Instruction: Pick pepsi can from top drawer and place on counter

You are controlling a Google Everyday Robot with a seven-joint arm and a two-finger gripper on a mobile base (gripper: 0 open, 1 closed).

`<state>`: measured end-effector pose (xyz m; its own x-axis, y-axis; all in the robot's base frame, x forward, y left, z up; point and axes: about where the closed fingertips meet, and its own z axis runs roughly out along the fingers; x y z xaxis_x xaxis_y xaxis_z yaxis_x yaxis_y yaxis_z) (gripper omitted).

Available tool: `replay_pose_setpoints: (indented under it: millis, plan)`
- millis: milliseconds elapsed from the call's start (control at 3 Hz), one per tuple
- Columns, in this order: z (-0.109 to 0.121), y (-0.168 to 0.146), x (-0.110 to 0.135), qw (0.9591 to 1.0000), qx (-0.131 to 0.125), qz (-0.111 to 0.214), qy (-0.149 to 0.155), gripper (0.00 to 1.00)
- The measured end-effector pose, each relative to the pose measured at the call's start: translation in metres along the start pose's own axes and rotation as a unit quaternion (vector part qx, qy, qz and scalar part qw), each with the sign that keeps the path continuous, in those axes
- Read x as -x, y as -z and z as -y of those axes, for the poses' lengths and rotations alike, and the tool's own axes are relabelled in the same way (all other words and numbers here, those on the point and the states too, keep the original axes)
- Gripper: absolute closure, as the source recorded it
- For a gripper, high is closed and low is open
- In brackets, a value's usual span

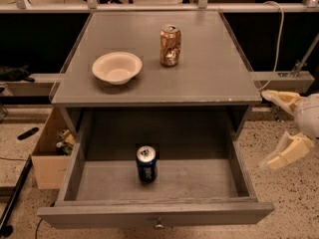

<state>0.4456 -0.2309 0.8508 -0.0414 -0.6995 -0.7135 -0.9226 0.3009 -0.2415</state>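
Observation:
The pepsi can (146,164), dark blue with a silver top, stands upright near the middle of the open top drawer (154,214). The drawer is pulled out from under the grey counter (209,73). My gripper (273,131) is at the right edge of the view, outside the drawer's right wall and well to the right of the can. Its two cream fingers (285,153) are spread wide apart and hold nothing.
A white bowl (116,67) and a dented gold-brown can (170,45) stand on the counter. A cardboard box (50,151) with odds and ends sits on the floor left of the cabinet. A cable (277,39) hangs at the right.

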Motion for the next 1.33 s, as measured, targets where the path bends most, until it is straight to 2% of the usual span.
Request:
replay_pose_setpoints:
  millis: [667,1000,1333]
  plan:
    - [-0.043,-0.071,-0.031,0.9982,0.043,0.025,-0.035,0.00]
    - [-0.054,-0.100,-0.044,0.9967,0.058,0.035,-0.045,0.00]
    - [-0.054,-0.130,-0.045,0.9946,0.060,0.050,-0.068,0.00]
